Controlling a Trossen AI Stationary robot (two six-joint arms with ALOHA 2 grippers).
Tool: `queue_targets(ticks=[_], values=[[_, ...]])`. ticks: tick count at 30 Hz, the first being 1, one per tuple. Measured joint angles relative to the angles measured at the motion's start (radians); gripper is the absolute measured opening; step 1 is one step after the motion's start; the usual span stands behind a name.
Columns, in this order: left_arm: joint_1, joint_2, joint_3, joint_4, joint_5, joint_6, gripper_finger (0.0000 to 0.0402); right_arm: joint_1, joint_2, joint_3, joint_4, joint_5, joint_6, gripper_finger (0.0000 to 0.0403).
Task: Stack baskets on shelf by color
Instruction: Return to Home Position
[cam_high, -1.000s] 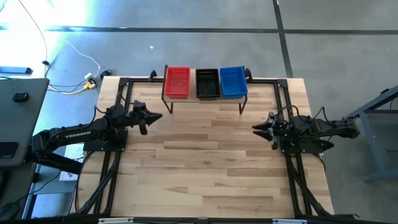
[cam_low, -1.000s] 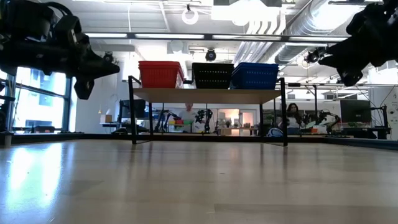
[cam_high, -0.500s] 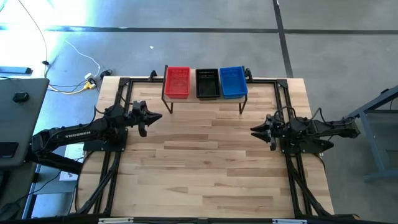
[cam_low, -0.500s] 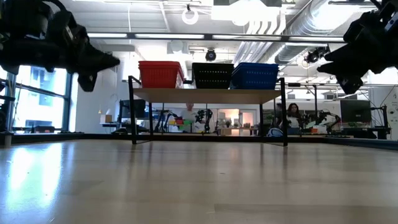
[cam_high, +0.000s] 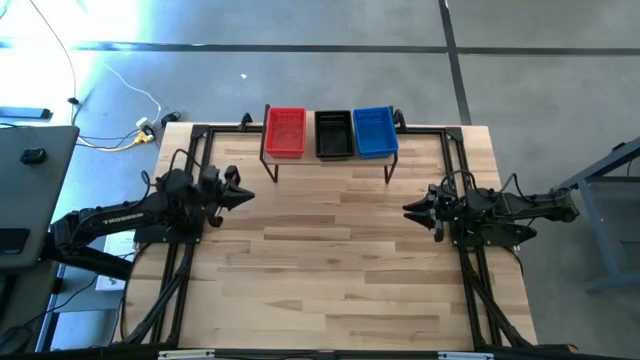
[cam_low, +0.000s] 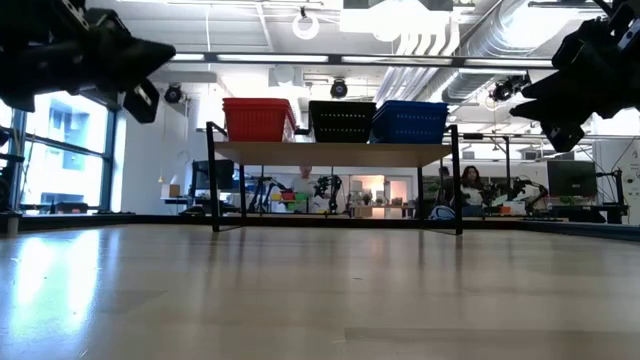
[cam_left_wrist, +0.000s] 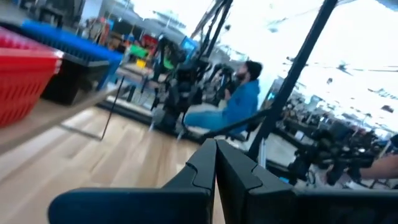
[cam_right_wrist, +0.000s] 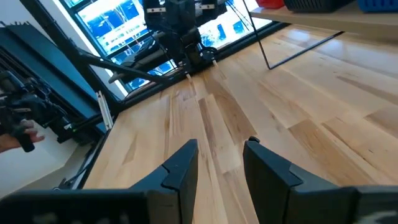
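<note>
Red baskets (cam_high: 285, 131), black baskets (cam_high: 333, 134) & blue baskets (cam_high: 374, 131) are set side by side on the shelf (cam_low: 330, 153) at the desk's (cam_high: 330, 262) 12 o'clock. L gripper (cam_high: 238, 194) is held at 9 o'clock, fingers pressed together; R gripper (cam_high: 410, 209) at 3 o'clock, fingers narrowly parted, empty

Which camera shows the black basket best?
The low view: the black basket stands side-on on the shelf between the red basket and blue basket. The high view shows only its open top; in the left wrist view the red basket partly hides it; the right wrist view catches an edge.
</note>
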Motion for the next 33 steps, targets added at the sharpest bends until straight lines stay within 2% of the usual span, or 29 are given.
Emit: queue_targets(ticks=[20,25,33], values=[[-0.011,-0.288,0.000,0.026,-0.015,-0.038,0.0000,0.000,0.000,0.000,0.000,0.000,0.000,0.0114],[-0.009,-0.311,0.000,-0.038,-0.130,0.040,0.0000,0.000,0.000,0.000,-0.001,-0.001,0.000,0.0114],[-0.010,-0.311,0.000,-0.127,-0.461,0.066,0.0000,0.000,0.000,0.000,-0.001,-0.001,0.000,0.0114]])
